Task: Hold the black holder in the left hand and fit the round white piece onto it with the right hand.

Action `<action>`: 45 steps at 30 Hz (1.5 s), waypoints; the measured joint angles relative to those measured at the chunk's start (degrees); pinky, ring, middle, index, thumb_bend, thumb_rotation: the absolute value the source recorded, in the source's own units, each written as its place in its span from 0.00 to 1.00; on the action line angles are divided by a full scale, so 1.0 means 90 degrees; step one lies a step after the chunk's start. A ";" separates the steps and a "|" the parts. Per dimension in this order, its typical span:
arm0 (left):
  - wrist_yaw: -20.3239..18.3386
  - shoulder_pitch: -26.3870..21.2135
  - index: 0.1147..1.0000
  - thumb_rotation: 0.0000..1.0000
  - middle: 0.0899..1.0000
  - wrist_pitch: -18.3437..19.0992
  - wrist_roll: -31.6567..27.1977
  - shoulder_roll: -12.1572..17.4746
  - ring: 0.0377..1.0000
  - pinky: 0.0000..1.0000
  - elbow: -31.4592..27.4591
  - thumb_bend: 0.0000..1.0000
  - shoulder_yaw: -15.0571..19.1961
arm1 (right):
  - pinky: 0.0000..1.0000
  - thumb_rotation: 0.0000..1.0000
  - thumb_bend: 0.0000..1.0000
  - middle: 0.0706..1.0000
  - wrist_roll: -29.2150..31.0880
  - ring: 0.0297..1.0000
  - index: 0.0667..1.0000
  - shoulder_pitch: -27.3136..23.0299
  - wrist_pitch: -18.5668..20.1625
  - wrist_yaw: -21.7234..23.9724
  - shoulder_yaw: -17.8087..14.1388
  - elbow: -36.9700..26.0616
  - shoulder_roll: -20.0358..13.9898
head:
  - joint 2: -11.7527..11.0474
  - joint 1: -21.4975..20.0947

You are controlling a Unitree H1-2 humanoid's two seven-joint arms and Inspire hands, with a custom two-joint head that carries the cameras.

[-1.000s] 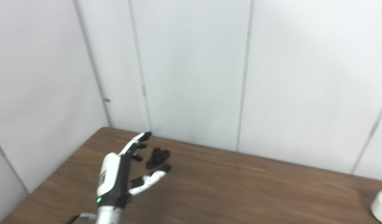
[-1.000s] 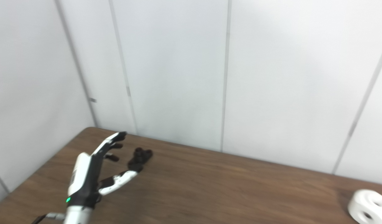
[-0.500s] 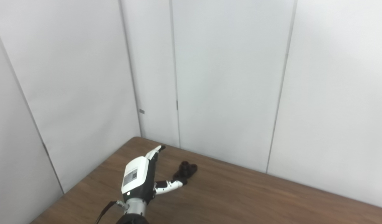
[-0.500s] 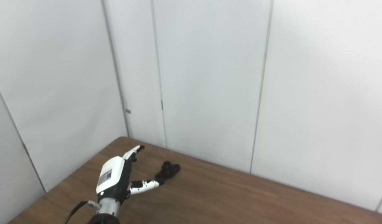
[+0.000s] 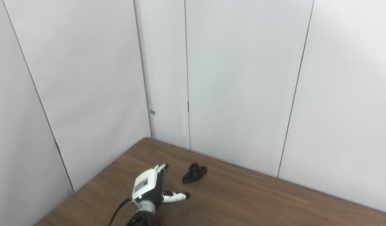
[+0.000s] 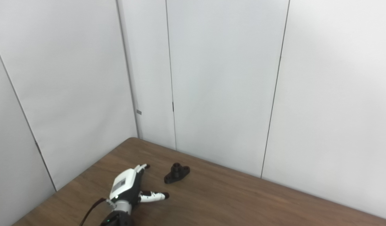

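The black holder lies on the brown table near the far left corner; it also shows in the right eye view. My left hand is open, fingers pointing toward the far wall and thumb out to the right. It sits just left of and nearer than the holder, apart from it, and also shows in the right eye view. The round white piece and my right hand are out of view.
White wall panels close the table in behind and on the left. The table's left edge runs close beside my left hand. A dark cable hangs by the left wrist.
The camera has swung left and up, so the white piece has left the picture. My left hand has drawn back from the holder toward me and now lies lower, still open.
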 measured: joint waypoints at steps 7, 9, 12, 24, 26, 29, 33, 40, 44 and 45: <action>0.0214 -0.0373 0.91 0.43 1.00 -0.0039 -0.0069 -0.0047 0.99 0.99 0.0680 1.00 -0.0023 | 1.00 0.73 0.69 1.00 0.0003 1.00 0.99 0.0041 -0.0006 0.0001 -0.0009 -0.0022 -0.0019 | 0.0049 -0.0039; 0.0372 -0.0437 0.90 0.41 1.00 -0.0055 -0.0232 -0.0065 0.99 1.00 0.0912 1.00 -0.0060 | 1.00 0.73 0.69 1.00 0.0002 1.00 0.99 0.0060 -0.0011 0.0001 -0.0009 -0.0030 -0.0019 | 0.0059 -0.0078; 0.0691 -0.0533 0.89 0.39 1.00 -0.0069 -0.0331 -0.0083 1.00 1.00 0.1164 1.00 -0.0149 | 1.00 0.73 0.69 1.00 0.0013 1.00 0.99 0.0099 -0.0023 0.0004 -0.0013 -0.0048 -0.0019 | 0.0078 -0.0117; 0.2000 -0.1216 0.83 0.32 0.99 -0.0644 -0.1169 -0.0009 0.98 1.00 0.2603 1.00 -0.0443 | 1.00 0.71 0.68 1.00 0.0176 1.00 0.97 0.0411 -0.0058 0.0029 -0.0054 -0.0272 -0.0016 | 0.0176 -0.0283; 0.2148 -0.1310 0.83 0.29 1.00 -0.0794 -0.1302 -0.0009 0.98 0.98 0.2790 1.00 -0.0454 | 1.00 0.71 0.70 1.00 0.0179 1.00 0.97 0.0451 -0.0073 0.0030 -0.0058 -0.0291 -0.0018 | 0.0186 -0.0322; 0.2379 -0.1438 0.82 0.30 0.97 -0.0870 -0.1411 -0.0011 0.96 0.93 0.3054 1.00 -0.0569 | 1.00 0.71 0.72 1.00 0.0221 1.00 0.98 0.0479 -0.0073 0.0032 -0.0071 -0.0297 -0.0018 | 0.0186 -0.0351; 0.2741 -0.1594 0.80 0.30 0.96 -0.0948 -0.1450 -0.0010 0.95 0.93 0.3423 1.00 -0.0739 | 1.00 0.70 0.72 1.00 0.0249 1.00 0.99 0.0553 -0.0066 0.0025 -0.0079 -0.0357 -0.0018 | 0.0215 -0.0410; 0.2932 -0.1783 0.79 0.29 0.96 -0.0976 -0.1695 -0.0045 0.97 1.00 0.3742 1.00 -0.0871 | 1.00 0.69 0.71 1.00 0.0337 1.00 0.99 0.0720 -0.0044 0.0040 -0.0083 -0.0494 -0.0038 | 0.0293 -0.0459; 0.2962 -0.1881 0.79 0.27 0.97 -0.1051 -0.1799 -0.0013 0.98 1.00 0.3950 1.00 -0.0974 | 1.00 0.68 0.69 0.99 0.0428 1.00 0.98 0.0763 -0.0042 0.0051 -0.0098 -0.0517 -0.0042 | 0.0332 -0.0479; 0.2962 -0.1899 0.78 0.26 0.97 -0.1058 -0.1825 -0.0007 0.98 1.00 0.3974 1.00 -0.0990 | 1.00 0.68 0.68 0.99 0.0430 1.00 0.98 0.0770 -0.0040 0.0051 -0.0098 -0.0523 -0.0042 | 0.0332 -0.0479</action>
